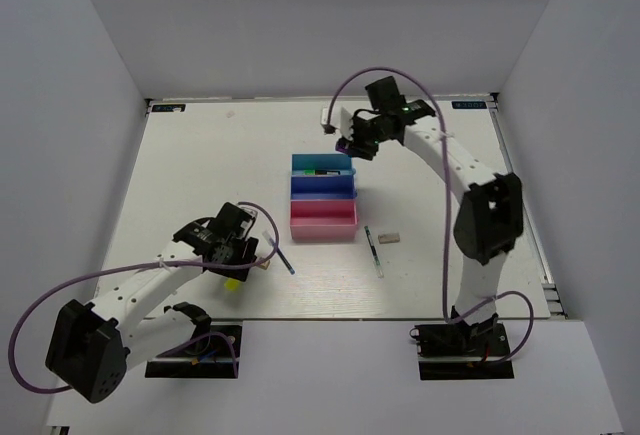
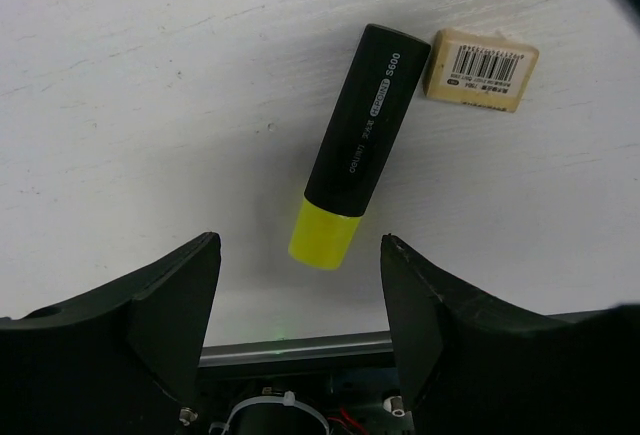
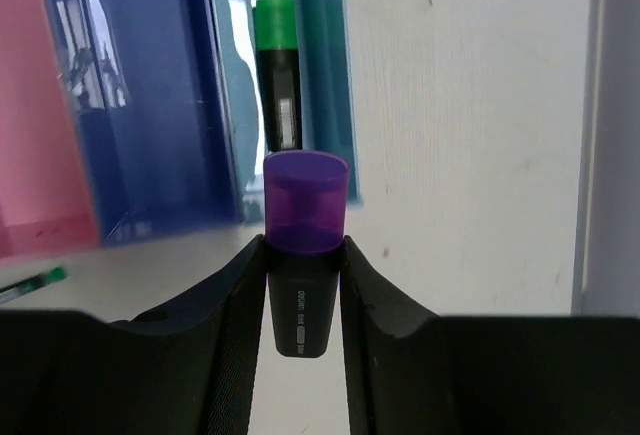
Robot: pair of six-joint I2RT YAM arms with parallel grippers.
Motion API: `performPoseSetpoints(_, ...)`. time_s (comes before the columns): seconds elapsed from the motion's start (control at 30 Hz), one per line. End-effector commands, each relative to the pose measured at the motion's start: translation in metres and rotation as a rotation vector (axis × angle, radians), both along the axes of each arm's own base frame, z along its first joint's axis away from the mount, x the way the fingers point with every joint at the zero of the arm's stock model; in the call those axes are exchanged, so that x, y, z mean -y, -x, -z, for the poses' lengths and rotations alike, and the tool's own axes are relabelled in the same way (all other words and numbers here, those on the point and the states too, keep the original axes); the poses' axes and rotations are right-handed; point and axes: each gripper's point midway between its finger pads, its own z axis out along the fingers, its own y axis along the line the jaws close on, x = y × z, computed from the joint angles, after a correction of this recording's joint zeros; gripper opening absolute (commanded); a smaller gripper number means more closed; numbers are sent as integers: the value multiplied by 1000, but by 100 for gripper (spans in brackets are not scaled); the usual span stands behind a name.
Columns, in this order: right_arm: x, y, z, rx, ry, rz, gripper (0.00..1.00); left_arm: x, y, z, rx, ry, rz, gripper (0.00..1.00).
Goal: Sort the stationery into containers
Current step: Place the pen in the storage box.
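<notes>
While the left gripper [image 2: 300, 250] gapes over a yellow-capped black plastic highlighter [image 2: 355, 145], the right gripper [image 3: 303, 250] clamps a purple-capped black marker [image 3: 305, 205].

Robot lab test cell, looks like: white table [image 1: 200, 155] boxed by blank white walls [image 1: 90, 75], arms [image 1: 470, 185] bolted bottom edge.

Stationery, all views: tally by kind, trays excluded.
Highlighters: 3 - yellow highlighter, purple highlighter, green highlighter
Pens: 2 - blue pen, dark-green pen
Erasers: 2 - left eraser, right eraser
Total: 7
</notes>
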Motion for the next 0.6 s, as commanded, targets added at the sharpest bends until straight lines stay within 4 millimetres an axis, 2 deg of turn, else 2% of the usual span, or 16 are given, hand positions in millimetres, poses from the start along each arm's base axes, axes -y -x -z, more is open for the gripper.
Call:
performPoseSetpoints(0.0,-39,-12,7,106,11,-231,0,4,-1,-3,-6,16,13,75)
performPoseSetpoints(0.03,-52,-25,-5,179,-35,-247,0,3,-2,-2,-4,10,8,75)
performPoseSetpoints(0.13,-73,-32,6,226,-50,-300,0,1,-2,-1,-17,-6,10,75)
performPoseSetpoints(0.17,-80,-40,-1,278,-60,-312,0,1,-2,0,-20,-8,12,75)
performPoseSetpoints(0.2,-88,-40,14,257,-52,-323,0,1,-2,0,-27,-12,15,75)
performPoseSetpoints(0.23,-93,-43,6,266,-68,-333,0,1,-1,2,-35,-14,19,75)
performPoseSetpoints(0.27,-98,-41,7,252,-69,-350,0,1,0,2,-39,-15,21,75)
performPoseSetpoints(0.4,-109,-39,15,247,-67,-373,0,1,1,4,-58,-22,26,75)
performPoseSetpoints(0.57,-113,-28,47,165,-41,-381,0,1,2,6,-71,-23,31,75)
